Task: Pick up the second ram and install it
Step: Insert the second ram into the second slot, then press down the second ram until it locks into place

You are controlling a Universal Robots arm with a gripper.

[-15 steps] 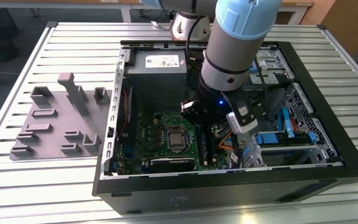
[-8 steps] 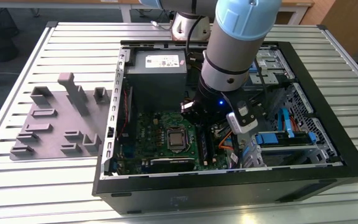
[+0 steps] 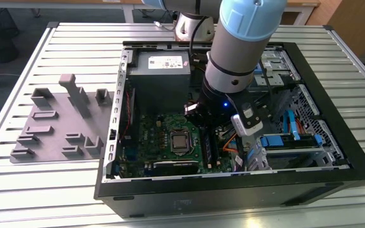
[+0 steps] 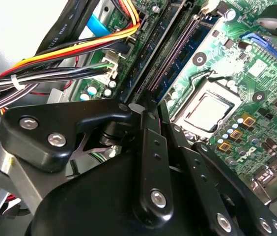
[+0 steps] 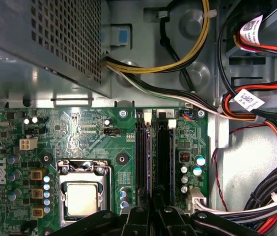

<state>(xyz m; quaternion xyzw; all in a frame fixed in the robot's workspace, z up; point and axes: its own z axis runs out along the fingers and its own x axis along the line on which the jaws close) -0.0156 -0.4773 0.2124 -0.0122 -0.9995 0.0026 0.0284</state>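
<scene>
One long, thin blue circuit-board stick, the second ram [image 5: 149,157], is seen upright in a black slot just beside the silver processor socket [image 5: 82,196]. Its long axis runs straight away from the black end effector [image 5: 153,216], which is narrowed at its near end; whether it is pinched cannot be told.

I saw the second ram [image 5: 149,162] standing on edge in the slot beside the processor socket, a thin stick running lengthwise along it.
</scene>
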